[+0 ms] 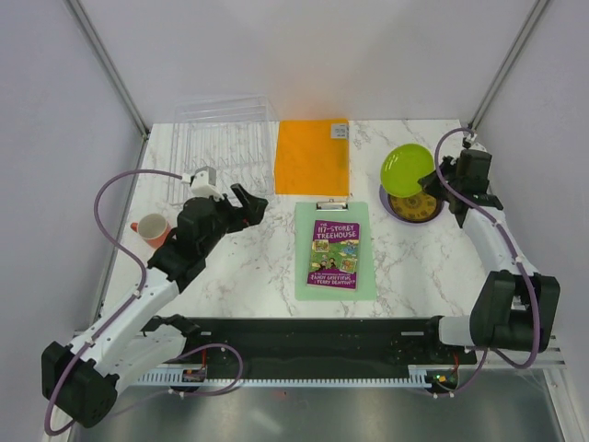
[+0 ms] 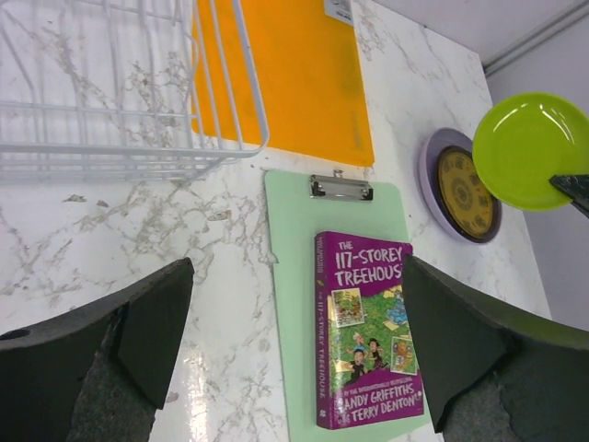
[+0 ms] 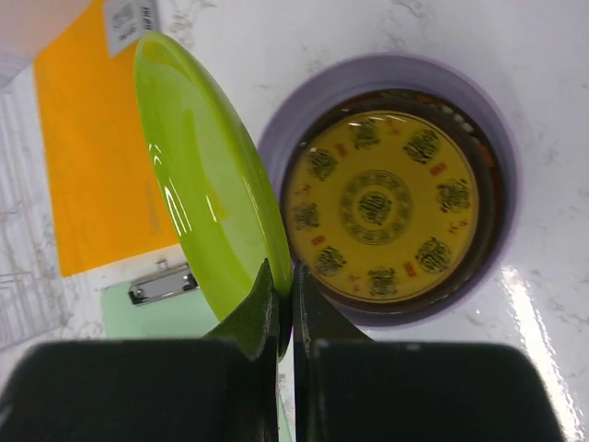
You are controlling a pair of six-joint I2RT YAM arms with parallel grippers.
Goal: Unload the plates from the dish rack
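One lime green plate [image 3: 198, 184] hangs tilted on edge, its rim pinched in the right claw [image 3: 285, 308], above the yellow plate [image 3: 377, 207] nested in the lilac plate [image 3: 497, 138], at the far right of the table [image 1: 258, 267]. It looks light, stiff and glossy, so probably slippery; the rim is the place to grip. The left claw [image 2: 296, 331] gapes wide and empty near the dish rack [image 2: 138, 161].

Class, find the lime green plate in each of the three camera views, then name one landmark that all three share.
Top external: green plate upper right, tilted above the stacked plates.
Left wrist: upper right, at the edge.
Right wrist: left of centre, edge-on, pinched by the right gripper.
Shared landmark: the orange sheet, left of the plate in every view.
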